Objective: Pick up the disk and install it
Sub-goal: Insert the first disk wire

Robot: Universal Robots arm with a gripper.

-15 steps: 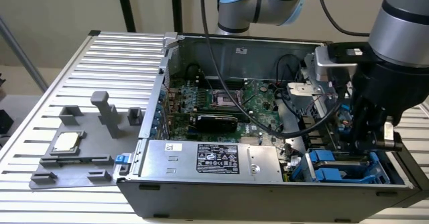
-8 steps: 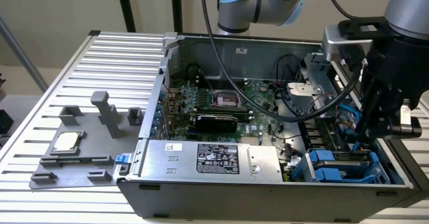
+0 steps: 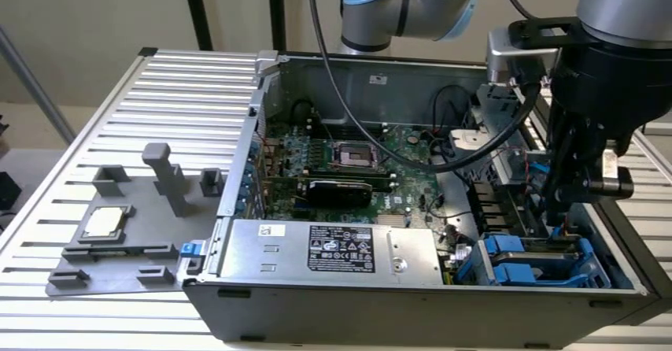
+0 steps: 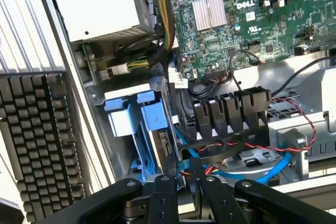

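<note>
The hand (image 3: 556, 213) is reaching down into the open computer case (image 3: 420, 319) at the exterior view's right, close inside the case's side wall. Its fingers are standing narrow and appear to be pinching the disk (image 4: 161, 145) by its thin edge. In the wrist view the disk is showing edge-on, grey-brown with its blue frame, running from the fingertips (image 4: 171, 174) down into the drive bay. It is sitting just beside the blue carriers (image 4: 126, 116) that are already filling the bay (image 3: 520, 256).

Room here is tight. The case wall is lying on one side of the disk. On the other side a row of black connectors (image 4: 231, 111), a looping blue cable (image 4: 262, 174) and a thin red-and-black wire are crowding in, the wire passing right under the fingertips. The silver power supply box (image 3: 336, 249) is lying beside the bay along the case's front edge, and the motherboard (image 3: 347, 154) is lying well apart, deeper in the case.

Outside the case, on the slatted worktop (image 3: 168, 75), the grey fixture (image 3: 116, 264) is carrying a small square chip (image 3: 105, 223). A black keyboard (image 4: 37, 135) is lying along the case's outer edge.
</note>
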